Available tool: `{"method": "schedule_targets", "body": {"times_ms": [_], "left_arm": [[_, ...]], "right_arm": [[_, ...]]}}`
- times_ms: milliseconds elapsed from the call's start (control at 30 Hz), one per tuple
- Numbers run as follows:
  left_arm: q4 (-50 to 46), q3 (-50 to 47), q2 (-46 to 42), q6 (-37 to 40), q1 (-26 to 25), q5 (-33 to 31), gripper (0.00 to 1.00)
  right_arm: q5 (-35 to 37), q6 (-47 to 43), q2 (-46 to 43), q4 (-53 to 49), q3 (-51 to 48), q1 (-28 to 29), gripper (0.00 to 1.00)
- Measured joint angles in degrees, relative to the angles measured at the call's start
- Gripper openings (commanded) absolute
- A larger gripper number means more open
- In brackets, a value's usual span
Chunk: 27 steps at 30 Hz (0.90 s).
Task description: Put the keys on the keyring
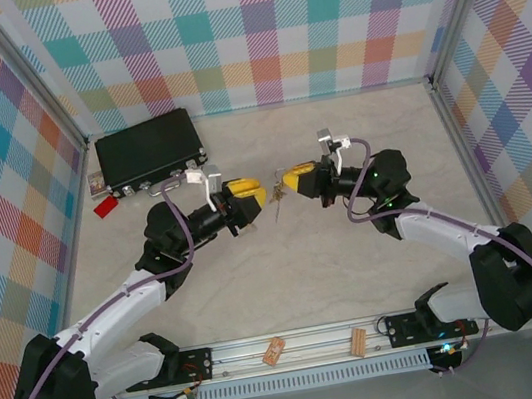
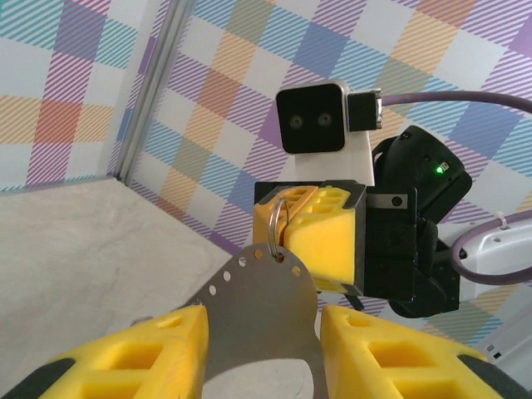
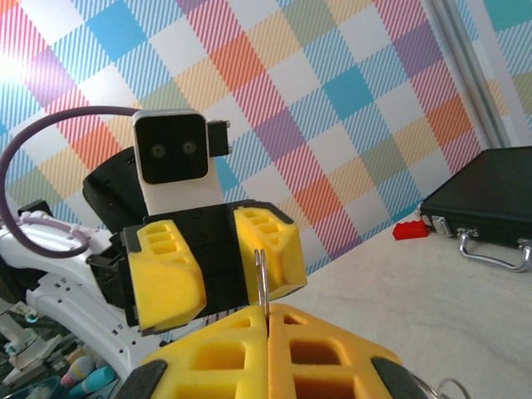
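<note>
My left gripper and right gripper meet tip to tip above the middle of the table. In the left wrist view the keyring is a flat grey metal loop with small holes along its rounded rim, and my left gripper is part open around it. A small wire ring passes through one rim hole. My right gripper is shut on that wire ring, seen edge-on. A thin sliver with a yellow top hangs between the grippers; whether it is a key I cannot tell.
A black case with a silver handle lies at the back left, a small red toy brick beside it. Two tan wooden clips rest on the front rail. Checked walls enclose the table.
</note>
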Motion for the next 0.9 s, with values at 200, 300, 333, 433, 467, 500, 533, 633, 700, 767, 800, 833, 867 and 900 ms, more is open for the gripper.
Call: {"method": "schedule_targets", "body": {"times_ms": [200,300,333,433,467,500,533,633,700,767,800,833,867,900], "left_arm": [[-3.98,0.00,-0.94,2.43,0.00,-1.99,0.40],[-4.92,0.00,-1.16,3.02,0.00,-2.80,0.40],[-5.09,0.02,-1.14,3.02,0.00,-2.93,0.40],[-5.14,0.15,-0.70,2.99,0.00,-3.17,0.40],[-5.18,0.39,-0.26,2.97,0.00,-3.17,0.40],[-5.16,0.63,0.24,2.95,0.00,-3.15,0.40],[-5.16,0.90,0.79,2.95,0.00,-3.15,0.40],[-5.20,1.68,2.12,2.84,0.00,-2.97,0.40],[-5.20,2.08,2.69,2.73,0.00,-2.89,0.40],[-5.33,2.34,2.91,2.67,0.00,-2.67,0.40],[-5.33,2.45,2.99,2.54,0.00,-2.54,0.40],[-5.38,2.54,3.02,2.51,0.00,-2.51,0.40],[-5.38,2.60,3.02,2.49,0.00,-2.49,0.40],[-5.40,2.67,3.02,2.49,0.00,-2.49,0.40]], "right_arm": [[10.36,-11.37,-4.87,-14.40,1.03,1.25,0.00],[17.27,-17.16,-8.20,-20.48,1.07,2.16,0.00],[19.37,-18.80,-8.98,-22.14,1.16,2.43,0.00],[26.08,-23.56,-10.40,-26.84,1.51,3.37,0.00],[28.24,-25.07,-10.60,-28.00,1.55,3.78,0.00],[30.84,-26.75,-10.80,-29.22,1.55,4.26,0.00],[32.83,-28.09,-10.88,-30.18,1.55,4.79,0.00],[38.95,-32.37,-11.17,-32.61,1.55,7.17,0.00],[42.40,-34.86,-11.41,-33.16,1.55,8.31,0.00],[45.07,-36.72,-11.74,-33.48,1.55,8.90,0.00],[46.05,-37.57,-11.98,-33.62,1.55,9.14,0.00],[46.71,-38.01,-12.20,-33.68,1.55,9.18,0.00],[47.50,-38.58,-12.48,-33.70,1.55,9.27,0.00],[47.98,-39.04,-12.76,-33.68,1.55,9.29,0.00]]}}
